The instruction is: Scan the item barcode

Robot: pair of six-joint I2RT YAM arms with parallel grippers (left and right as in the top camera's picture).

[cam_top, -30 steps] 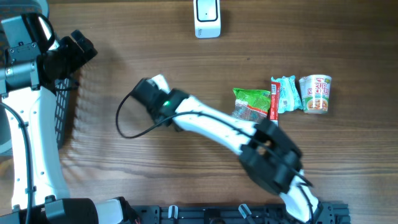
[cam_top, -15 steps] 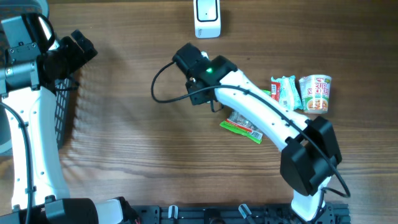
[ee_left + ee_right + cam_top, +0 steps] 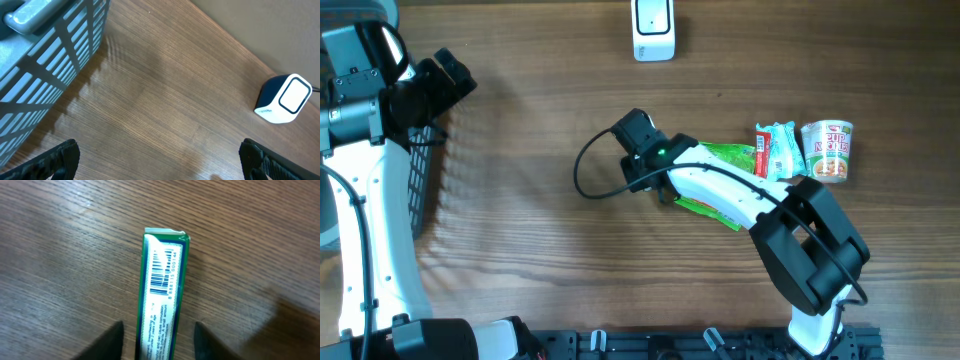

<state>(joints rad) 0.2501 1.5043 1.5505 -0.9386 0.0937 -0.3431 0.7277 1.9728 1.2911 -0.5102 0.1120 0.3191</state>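
Lying flat a little right of the tabletop's middle: the small green barcoded pack, hidden from above by the right gripper. Just beside it, toward the right edge, a teal sachet, a red stick pack and a noodle cup [image 3: 828, 150]. Hard to read its long axis from overhead because of that cover.

Easier from the right wrist. Long axis running straight out between the fingers, sealed end pointing away from the wrist, barcode [image 3: 161, 272] face up just behind that end.

As for the right pincer [image 3: 158, 339]: partly open, one finger on either side of the packet with a strip of bare wood between each finger and the pack. Gripping nothing, by the look of it.

As for the left pincer [image 3: 160, 159]: spread wide and empty, up by the basket [image 3: 50, 60] at the left edge, facing across toward the scanner [image 3: 285, 98] at the far edge.

Probably very light. Slim, firm and box-shaped, likely slick, so apt to slide out if pinched hard or by a corner. Best taken across the narrow width, back from the printed end, leaving the barcode bare. Worth minding the free end, which should stay straight once lifted but may tilt the bars away from the scanner's window.
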